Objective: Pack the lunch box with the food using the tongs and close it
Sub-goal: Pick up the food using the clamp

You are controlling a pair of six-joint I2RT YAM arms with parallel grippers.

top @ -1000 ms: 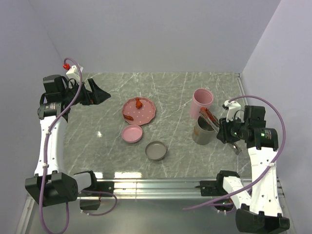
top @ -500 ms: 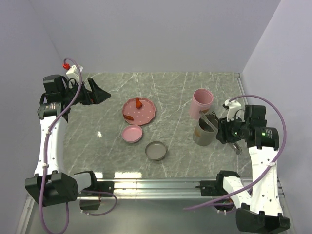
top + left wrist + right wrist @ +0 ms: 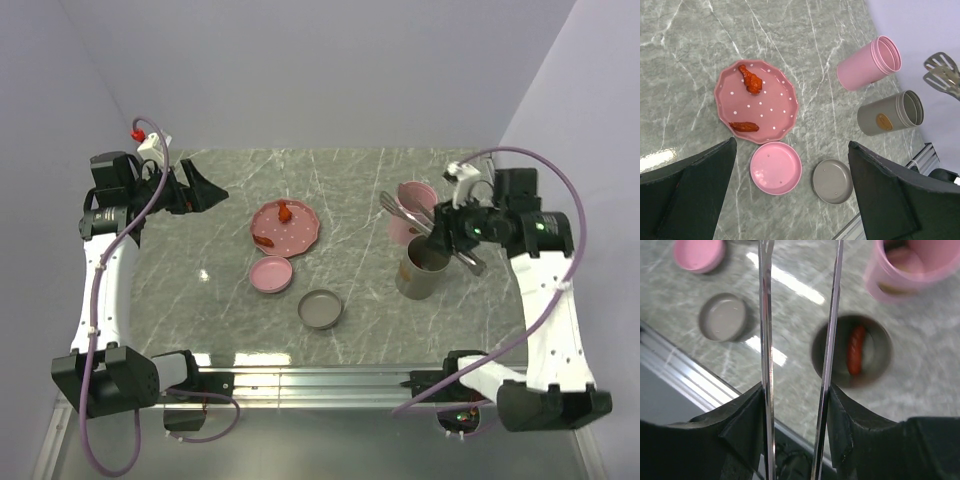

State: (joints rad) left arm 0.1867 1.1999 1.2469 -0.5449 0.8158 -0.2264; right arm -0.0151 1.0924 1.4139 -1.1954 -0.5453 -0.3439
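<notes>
While my right gripper (image 3: pixel 796 402) clamps across both arms of the tongs (image 3: pixel 766 340), they stand about half parted and empty above the olive-grey tub (image 3: pixel 880 120) (one sausage (image 3: pixel 856 349) lies inside). They look thin, springy and slick, so I'd squeeze gently; two light red pieces (image 3: pixel 751 80) wait on the dotted plate (image 3: pixel 770 107).

My right gripper (image 3: pixel 796 390) clamps the silver tongs (image 3: pixel 408 214). Their two slim arms stand apart, with the tips in the air over the pink tub (image 3: pixel 870 62). That tub stands upright on the right with something beige inside. The olive-grey tub (image 3: pixel 890 119) stands just nearer, with one red sausage (image 3: pixel 856 350) in it. Both are uncovered. The pink lid (image 3: pixel 776 168) and grey lid (image 3: pixel 832 181) lie hollow side up near the middle. Farther back, a red piece (image 3: pixel 750 80) and a second red piece (image 3: pixel 744 127) lie on the dotted plate (image 3: pixel 775 107).
</notes>
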